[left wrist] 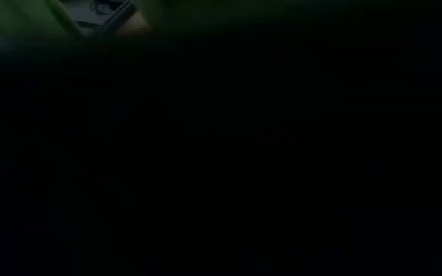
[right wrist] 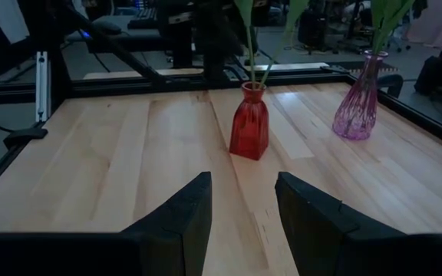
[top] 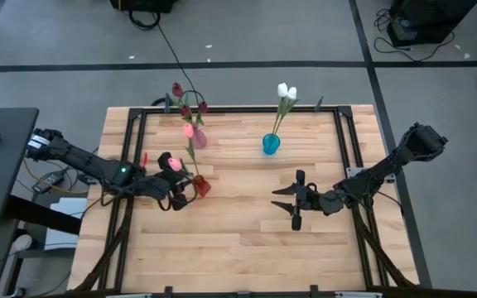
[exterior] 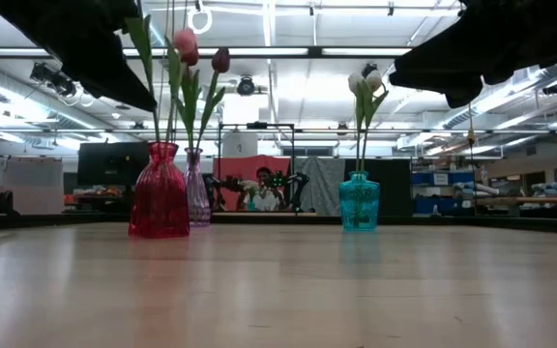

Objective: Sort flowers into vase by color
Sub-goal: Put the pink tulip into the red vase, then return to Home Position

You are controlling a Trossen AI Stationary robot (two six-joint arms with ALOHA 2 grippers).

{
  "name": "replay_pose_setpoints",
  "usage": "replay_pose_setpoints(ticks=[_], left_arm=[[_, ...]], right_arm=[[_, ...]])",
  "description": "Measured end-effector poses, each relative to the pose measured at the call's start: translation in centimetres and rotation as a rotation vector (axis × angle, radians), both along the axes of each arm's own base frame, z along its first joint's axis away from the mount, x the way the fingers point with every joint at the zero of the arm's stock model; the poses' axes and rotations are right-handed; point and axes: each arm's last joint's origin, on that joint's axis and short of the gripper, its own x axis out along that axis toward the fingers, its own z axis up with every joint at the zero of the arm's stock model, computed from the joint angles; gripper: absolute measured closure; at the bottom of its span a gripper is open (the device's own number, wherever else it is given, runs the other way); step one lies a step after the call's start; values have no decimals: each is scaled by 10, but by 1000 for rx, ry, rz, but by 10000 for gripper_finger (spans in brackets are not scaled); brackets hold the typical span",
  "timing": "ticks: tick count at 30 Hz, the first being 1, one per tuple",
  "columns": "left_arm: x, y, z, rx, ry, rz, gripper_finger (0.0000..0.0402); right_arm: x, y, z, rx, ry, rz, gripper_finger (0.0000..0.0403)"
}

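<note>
A red vase (top: 201, 186) (exterior: 160, 193) (right wrist: 249, 123) stands on the table left of centre. Green stems rise from it, with a pink tulip head (top: 175, 163) (exterior: 186, 43) above. My left gripper (top: 172, 186) hovers right beside this vase, under that pink head. Its wrist view is dark except for a blurred green leaf (left wrist: 44, 23). A purple vase (top: 199, 138) (right wrist: 357, 107) farther back holds maroon tulips (top: 185, 103). A blue vase (top: 271, 144) (exterior: 359, 201) holds white tulips (top: 286, 92). My right gripper (top: 295, 199) (right wrist: 240, 222) hangs open above the middle of the table, pointing toward the red vase.
A dark metal frame (top: 222, 110) runs along the table's edges. Bare wood (top: 238, 248) spreads across the near half of the table. A second pink head (top: 189, 130) shows close to the purple vase. A person (exterior: 262, 188) sits in the room beyond the far edge.
</note>
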Motion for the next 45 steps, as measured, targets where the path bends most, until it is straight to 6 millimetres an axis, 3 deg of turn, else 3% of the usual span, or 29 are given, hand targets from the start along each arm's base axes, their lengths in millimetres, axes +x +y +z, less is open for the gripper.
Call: replay_pose_setpoints(ticks=[5,12,20,23,27,31,45], left_arm=[[-9,2,6,-36,-3,-37,254],[-32,10,24,-54,-97,-58,248],[-52,18,30,-51,-113,-57,248],[-56,19,20,-60,-123,-48,248],[-60,20,-7,-96,-181,-48,248],[-64,21,-21,-162,-266,-56,248],[-79,27,-17,-161,-413,-77,247]], right_arm=[[-2,2,3,6,-7,17,245],[-16,-4,19,15,-11,41,245],[-52,-22,45,26,-6,51,245],[-68,-31,51,32,-30,36,245],[-88,-43,43,59,-90,22,245],[-103,-52,33,108,-186,-10,245],[-122,-65,1,144,-398,-44,245]])
